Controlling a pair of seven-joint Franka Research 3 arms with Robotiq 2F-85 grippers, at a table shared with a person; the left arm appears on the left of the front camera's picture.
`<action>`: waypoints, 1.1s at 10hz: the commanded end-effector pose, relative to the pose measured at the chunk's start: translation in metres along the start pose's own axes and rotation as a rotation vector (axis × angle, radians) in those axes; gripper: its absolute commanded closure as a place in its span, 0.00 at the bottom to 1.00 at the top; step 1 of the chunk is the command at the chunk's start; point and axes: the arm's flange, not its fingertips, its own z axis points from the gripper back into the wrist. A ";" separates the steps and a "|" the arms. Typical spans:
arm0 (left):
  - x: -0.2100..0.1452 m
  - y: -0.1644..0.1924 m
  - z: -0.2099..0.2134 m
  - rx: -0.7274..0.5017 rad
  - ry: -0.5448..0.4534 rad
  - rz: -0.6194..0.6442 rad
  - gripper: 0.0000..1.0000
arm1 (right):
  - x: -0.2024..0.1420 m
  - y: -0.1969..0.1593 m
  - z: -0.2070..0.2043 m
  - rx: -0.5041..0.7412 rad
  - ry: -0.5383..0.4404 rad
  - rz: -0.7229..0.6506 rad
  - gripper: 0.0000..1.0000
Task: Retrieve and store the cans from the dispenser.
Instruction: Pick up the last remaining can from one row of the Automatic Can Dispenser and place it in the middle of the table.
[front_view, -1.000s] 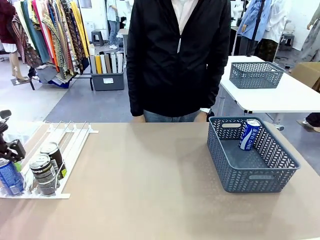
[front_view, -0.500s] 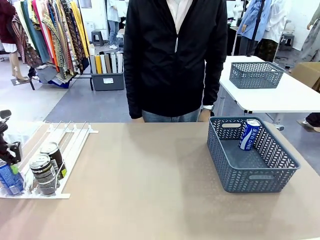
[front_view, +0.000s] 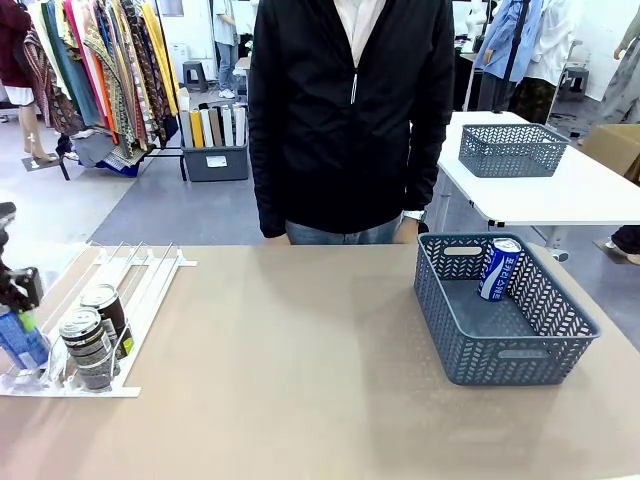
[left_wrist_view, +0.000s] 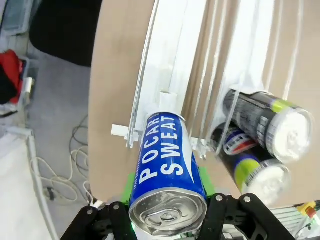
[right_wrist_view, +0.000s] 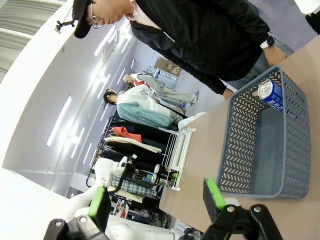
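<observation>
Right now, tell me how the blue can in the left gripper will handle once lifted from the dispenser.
The blue can looks rigid, so it likely holds shape between the green pads of the left gripper. Its glossy printed wall may slip in a light squeeze. Tall and slim, it would probably tip easily when stood, or roll if laid down.

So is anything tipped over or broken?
No, the can in the basket is standing upright. Nothing looks spilled or broken.
</observation>
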 end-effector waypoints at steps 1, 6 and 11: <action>-0.026 0.000 0.072 -0.075 -0.123 -0.065 1.00 | 0.003 0.003 -0.002 0.021 -0.019 0.009 0.00; -0.064 0.028 0.158 -0.241 -0.330 -0.066 1.00 | 0.003 0.003 -0.002 0.021 -0.019 0.009 0.00; -0.064 0.012 0.163 -0.122 -0.290 -0.100 1.00 | 0.003 0.003 -0.002 0.021 -0.019 0.009 0.00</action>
